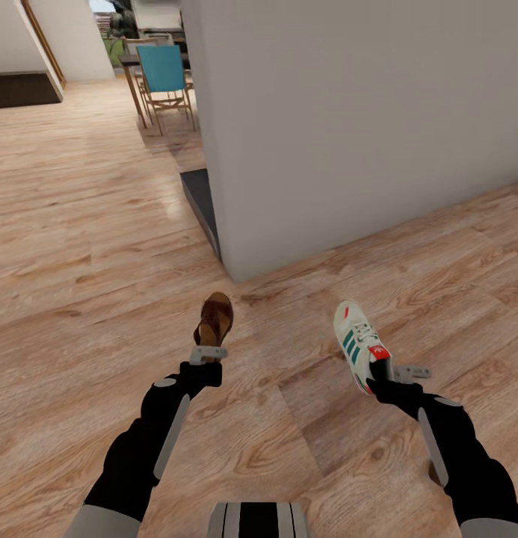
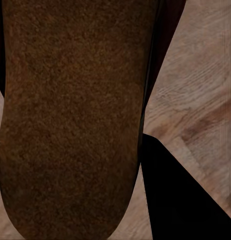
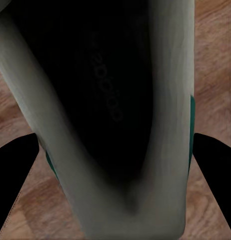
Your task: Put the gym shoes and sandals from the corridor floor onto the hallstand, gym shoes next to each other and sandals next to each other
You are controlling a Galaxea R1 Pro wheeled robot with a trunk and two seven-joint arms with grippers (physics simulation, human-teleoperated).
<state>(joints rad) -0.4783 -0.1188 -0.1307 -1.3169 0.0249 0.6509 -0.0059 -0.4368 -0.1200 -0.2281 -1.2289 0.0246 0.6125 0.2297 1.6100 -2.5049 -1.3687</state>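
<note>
- Holding one brown sandal (image 1: 214, 320), the left gripper (image 1: 208, 353) is clamped on the sandal's near end, above the corridor floor (image 1: 79, 246).
- Sandal long axis runs away from the robot, toed toward the corner of the grey wall (image 1: 348, 127); strapped end is farthest from the gripper.
- Left wrist view: the sandal's tan-brown footbed (image 2: 70, 120) occupies most of the frame, with floor planks (image 2: 200, 100) beyond its edge. Fingers are partly visible there.
- The right gripper (image 1: 393, 373) is closed on the heel end of one gym shoe (image 1: 359, 344), also carried off the floor.
- Gym shoe long axis runs from the gripper forward and slightly toward the robot's left; toe points toward the wall, green stripes and red tongue patch visible on top.
- Right wrist view: camera looks into the shoe's dark opening (image 3: 105, 100), white collar around it, green stripe at the side, floor to both sides.
- Sandal and shoe are well apart, one on each side of the robot's trunk.
- Beyond the wall's left edge: a dark mat (image 1: 202, 202) at the wall's foot, and farther back a blue chair (image 1: 164, 71) at a table.
</note>
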